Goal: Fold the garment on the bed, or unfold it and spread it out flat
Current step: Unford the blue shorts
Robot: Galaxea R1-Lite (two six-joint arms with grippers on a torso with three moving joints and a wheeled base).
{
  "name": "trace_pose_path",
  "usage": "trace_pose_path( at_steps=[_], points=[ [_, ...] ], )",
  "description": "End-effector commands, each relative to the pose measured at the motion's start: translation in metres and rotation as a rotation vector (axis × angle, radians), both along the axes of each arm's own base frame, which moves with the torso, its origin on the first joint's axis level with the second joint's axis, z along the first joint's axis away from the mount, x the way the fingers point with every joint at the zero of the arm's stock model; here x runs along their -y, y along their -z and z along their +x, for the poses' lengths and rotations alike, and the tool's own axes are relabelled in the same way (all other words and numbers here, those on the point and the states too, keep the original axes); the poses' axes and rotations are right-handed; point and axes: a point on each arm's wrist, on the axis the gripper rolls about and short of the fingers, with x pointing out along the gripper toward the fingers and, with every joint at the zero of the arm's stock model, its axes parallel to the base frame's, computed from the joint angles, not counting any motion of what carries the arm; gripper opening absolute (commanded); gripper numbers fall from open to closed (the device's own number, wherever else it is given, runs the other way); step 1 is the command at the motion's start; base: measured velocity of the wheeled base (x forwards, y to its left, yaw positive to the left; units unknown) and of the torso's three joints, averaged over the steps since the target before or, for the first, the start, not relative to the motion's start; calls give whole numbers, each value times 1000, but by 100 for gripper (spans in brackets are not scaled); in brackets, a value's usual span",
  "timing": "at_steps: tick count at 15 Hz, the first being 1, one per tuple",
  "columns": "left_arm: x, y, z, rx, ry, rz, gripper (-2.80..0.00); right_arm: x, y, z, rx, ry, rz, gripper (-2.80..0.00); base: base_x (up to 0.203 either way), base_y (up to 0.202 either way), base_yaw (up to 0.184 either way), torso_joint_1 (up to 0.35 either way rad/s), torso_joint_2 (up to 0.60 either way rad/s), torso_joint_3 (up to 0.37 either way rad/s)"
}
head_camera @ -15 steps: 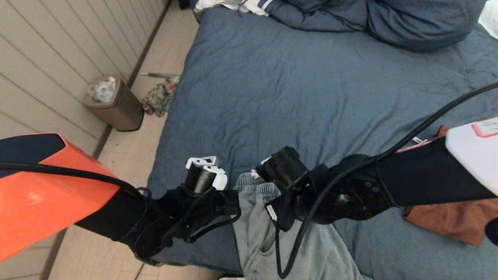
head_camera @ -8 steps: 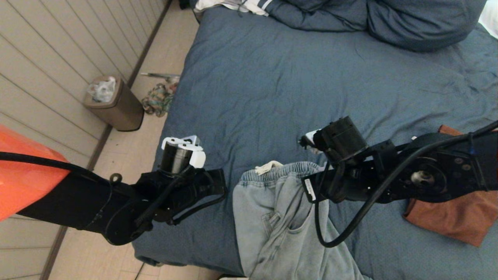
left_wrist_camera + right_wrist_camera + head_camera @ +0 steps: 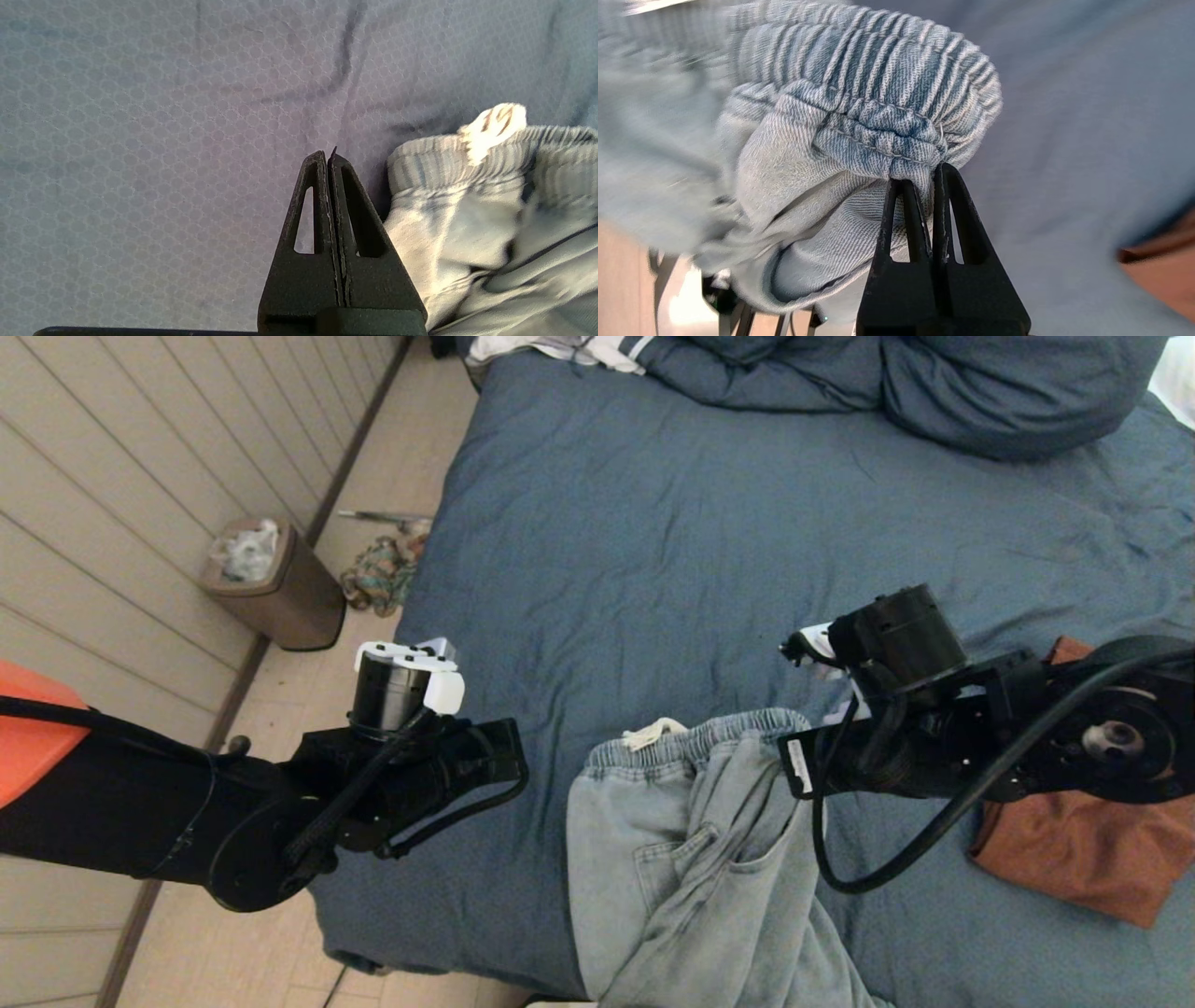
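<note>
My right gripper (image 3: 922, 175) pinches the waistband of the jeans (image 3: 691, 859), whose legs trail toward me off the bed (image 3: 653, 541). My left gripper (image 3: 329, 156), clamped empty, hangs beside the waistband's free corner, nearer it.

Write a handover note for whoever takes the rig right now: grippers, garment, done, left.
Right gripper: shut on the elastic waistband of the light denim pants, over the bed.
Left gripper: shut, empty, beside the waistband's other end, above the bedsheet.
Pants: bunched near the bed's near edge, legs hanging off toward the robot. A rust-brown cloth lies to their right.
Done: one waistband corner gripped.
Left: grab the other waistband corner with the left gripper, probably draw the pants up onto the bed, and spread them flat or fold them.
</note>
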Motion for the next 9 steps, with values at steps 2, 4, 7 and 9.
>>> trace_pose_path(
  at_steps=[2,4,7,9],
  points=[
    [1,5,1,-10,-1,5,-280,41,6,11,-40,94,23,-280,0,0,0,0,0,0],
    [6,13,1,-29,12,18,-280,59,10,15,-68,104,57,-280,0,0,0,0,0,0],
    [19,27,0,-58,42,40,-280,75,13,21,-108,59,139,-280,0,0,0,0,0,0],
    [32,33,-3,-68,75,51,-280,86,11,27,-125,-1,236,-280,0,0,0,0,0,0]
  ],
)
